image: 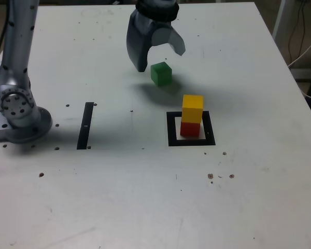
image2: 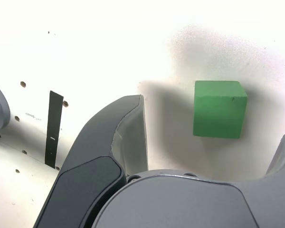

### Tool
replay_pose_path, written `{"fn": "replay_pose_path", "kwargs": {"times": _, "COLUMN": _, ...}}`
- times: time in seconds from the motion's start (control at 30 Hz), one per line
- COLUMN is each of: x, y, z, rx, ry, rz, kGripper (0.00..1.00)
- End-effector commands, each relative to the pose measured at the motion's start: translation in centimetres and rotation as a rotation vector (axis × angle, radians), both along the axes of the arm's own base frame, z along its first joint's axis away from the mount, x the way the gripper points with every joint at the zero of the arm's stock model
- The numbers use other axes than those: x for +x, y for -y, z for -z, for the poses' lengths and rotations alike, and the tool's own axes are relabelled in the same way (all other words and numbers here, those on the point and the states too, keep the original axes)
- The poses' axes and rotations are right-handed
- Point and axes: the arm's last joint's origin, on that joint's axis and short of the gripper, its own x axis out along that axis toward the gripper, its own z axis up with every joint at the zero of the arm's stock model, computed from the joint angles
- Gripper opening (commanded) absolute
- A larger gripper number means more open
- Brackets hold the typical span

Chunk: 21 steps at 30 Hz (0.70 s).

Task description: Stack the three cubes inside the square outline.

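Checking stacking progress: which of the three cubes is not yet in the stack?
The green cube, alone on the table beside the open gripper; yellow cube sits on red cube inside the square outline.

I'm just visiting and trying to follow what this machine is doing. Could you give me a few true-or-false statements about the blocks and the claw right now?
1. The yellow cube sits on the red cube. True.
2. The green cube lies inside the square outline. False: it lies on the table, outside it.
3. The claw is open. True.
4. The claw grips the green cube. False: the cube sits below the open jaws, untouched.
5. All three cubes are stacked. False: only two.
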Motion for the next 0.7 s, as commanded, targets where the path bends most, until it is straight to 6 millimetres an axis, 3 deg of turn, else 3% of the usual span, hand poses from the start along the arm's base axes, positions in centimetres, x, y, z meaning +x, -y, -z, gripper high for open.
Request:
{"fn": "replay_pose_path", "kwargs": {"times": 0.0, "x": 0.0, "y": 0.0, "z": 0.1, "rx": -0.006, "ry": -0.007, "rz": -0.005, "kGripper": 1.00}}
{"fn": "replay_pose_path", "kwargs": {"times": 0.3, "x": 0.3, "y": -0.1, "z": 0.4, "rx": -0.018, "ry": -0.009, "rz": -0.008, "kGripper": 1.00}}
{"fn": "replay_pose_path", "kwargs": {"times": 0.67, "x": 1.0, "y": -0.5, "z": 2.4, "rx": -0.051, "ry": -0.039, "rz": -0.017, "kGripper": 0.99}}
